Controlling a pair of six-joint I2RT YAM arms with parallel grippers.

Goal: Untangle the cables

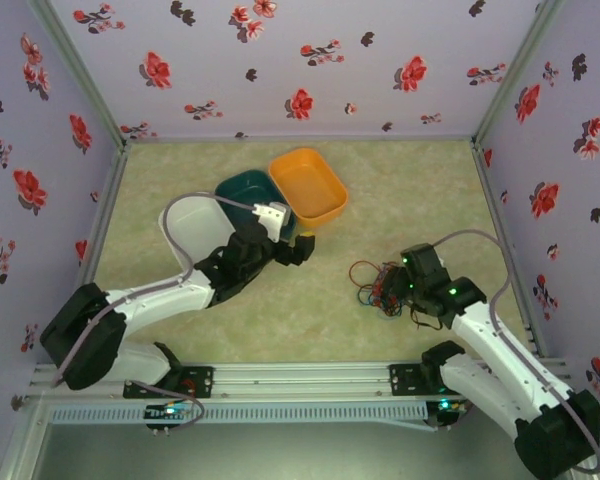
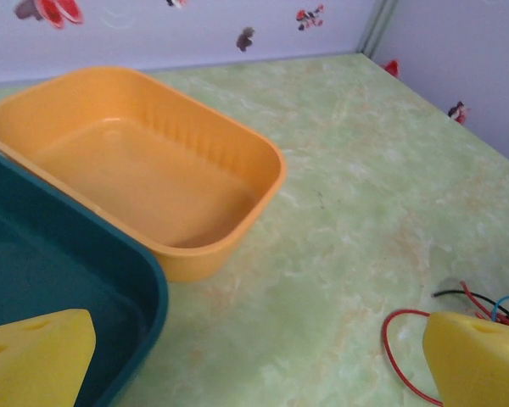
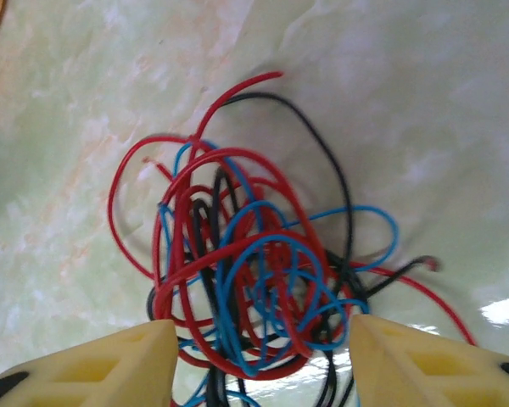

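Observation:
The cables (image 3: pixel 254 280) are a knotted bundle of red, black and blue wires lying on the green table, seen also as a small tangle (image 1: pixel 378 287) right of centre. My right gripper (image 3: pixel 263 356) is open, its yellow fingers (image 3: pixel 110 365) straddling the near part of the bundle. A red loop of the cables (image 2: pixel 403 356) shows at the lower right of the left wrist view. My left gripper (image 2: pixel 259 365) is open with nothing between its fingers, well above the table by the teal bin (image 2: pixel 59 280).
An orange bin (image 1: pixel 307 185), a teal bin (image 1: pixel 248 190) and a white bin (image 1: pixel 192 222) sit in a row at the back left; all look empty. Floral walls close three sides. Bare green table (image 1: pixel 430 190) lies around the bundle.

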